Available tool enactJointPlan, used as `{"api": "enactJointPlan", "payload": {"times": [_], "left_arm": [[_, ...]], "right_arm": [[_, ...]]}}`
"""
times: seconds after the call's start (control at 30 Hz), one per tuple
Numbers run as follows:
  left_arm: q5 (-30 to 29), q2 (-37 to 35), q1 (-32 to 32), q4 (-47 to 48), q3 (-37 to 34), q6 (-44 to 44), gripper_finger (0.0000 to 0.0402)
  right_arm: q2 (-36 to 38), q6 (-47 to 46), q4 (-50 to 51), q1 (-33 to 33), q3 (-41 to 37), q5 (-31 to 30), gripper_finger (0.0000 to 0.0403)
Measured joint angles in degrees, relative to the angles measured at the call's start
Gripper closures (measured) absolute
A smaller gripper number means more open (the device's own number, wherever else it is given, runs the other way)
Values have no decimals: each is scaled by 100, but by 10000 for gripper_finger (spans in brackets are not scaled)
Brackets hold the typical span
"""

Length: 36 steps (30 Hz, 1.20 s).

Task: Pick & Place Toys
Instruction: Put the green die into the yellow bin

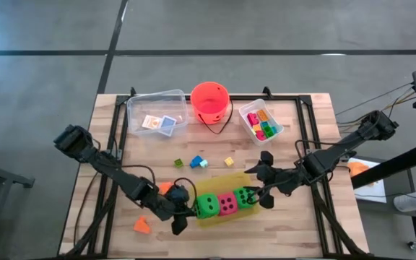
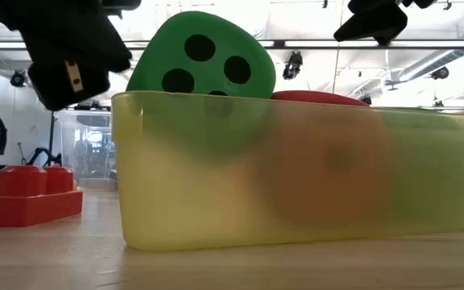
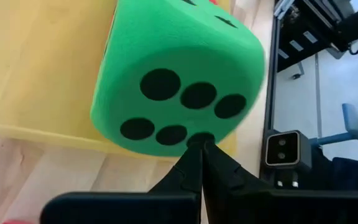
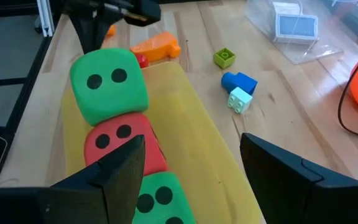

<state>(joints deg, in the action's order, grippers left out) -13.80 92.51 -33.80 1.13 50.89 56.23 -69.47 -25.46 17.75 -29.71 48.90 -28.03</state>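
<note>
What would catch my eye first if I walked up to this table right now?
Probably the row of three big foam dice in the flat yellow tray at the front of the table: a green die, a pink die and a second green die. The left tool, shut, sits at the first green die, and the right tool, open, hangs by the other end.

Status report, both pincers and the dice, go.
Left pincer shut, empty, beside left green die. Right pincer open over right green die. Three dice, pink die included, in yellow tray. Nothing blocking.
</note>
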Motion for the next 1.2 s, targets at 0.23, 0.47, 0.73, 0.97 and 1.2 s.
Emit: {"api": "enactJointPlan", "payload": {"times": [0.23, 0.47, 0.73, 0.97, 1.2], "left_arm": [[168, 98, 169, 16, 53, -20, 401], [223, 98, 219, 33, 46, 108, 401], [293, 102, 230, 42, 42, 214, 401], [293, 102, 230, 42, 40, 216, 401], [293, 102, 241, 42, 37, 236, 401]], "right_arm": [[0, -2, -2, 0, -16, 0, 147], [0, -102, -2, 0, -22, 7, 147], [0, -1978, 912, 0, -256, 105, 147], [2, -3302, 1352, 0, -651, 326, 147], [-64, -4167, 1341, 0, -1177, 457, 147]]}}
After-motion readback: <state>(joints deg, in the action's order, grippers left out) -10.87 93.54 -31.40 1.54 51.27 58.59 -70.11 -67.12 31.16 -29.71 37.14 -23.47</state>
